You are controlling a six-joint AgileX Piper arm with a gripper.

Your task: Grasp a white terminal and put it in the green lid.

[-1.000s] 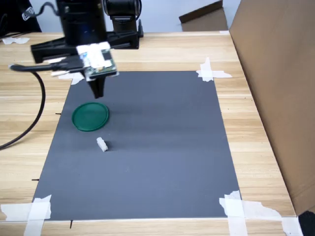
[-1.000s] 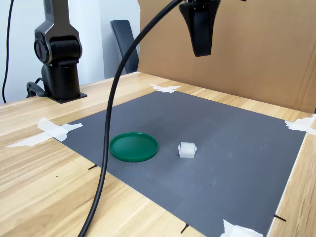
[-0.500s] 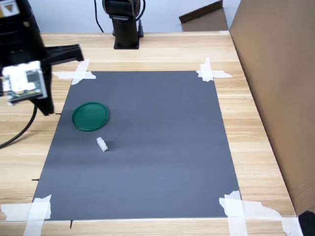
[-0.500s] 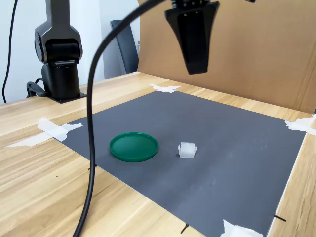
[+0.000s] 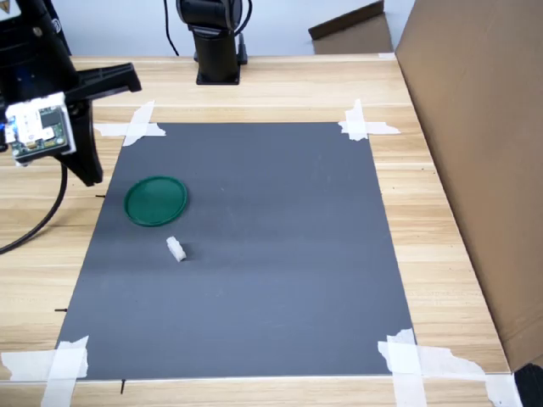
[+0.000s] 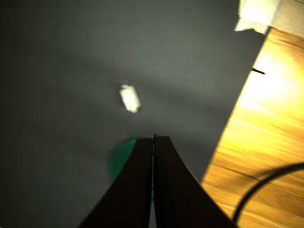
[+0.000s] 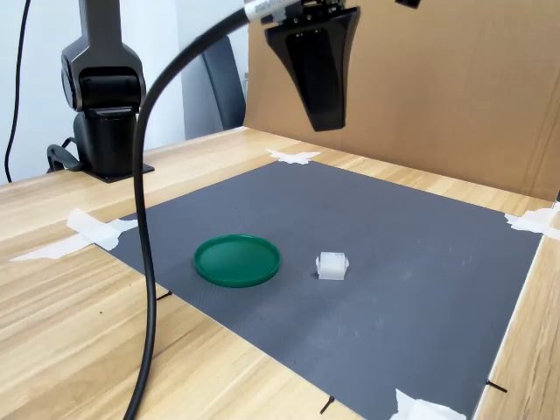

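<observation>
Nothing of the task looks done. The white terminal lies loose on the grey mat, apart from the green lid, and the lid holds nothing. The pincer hangs high above the work with its two dark fingers pressed together along a thin seam in the wrist view, carrying nothing. So the whole job is left: open, come down on the block, close on it, lift, carry it across to the disc and let go.

Relative to the pincer, both things sit well below. In the wrist view the lid is partly hidden behind the fingertips, and the terminal lies farther out beyond the tips, a little to one side of the seam. In the second exterior view the terminal rests almost straight beneath the pincer and the lid just off to the second exterior view's left of that.

The mat is taped at its corners with white tape strips onto a pale wooden tabletop. A tall brown cardboard sheet stands along one edge. The arm's black base is mounted at the far side, a black cable loops down across the second exterior view, and a dark chair stands behind against a light wall
</observation>
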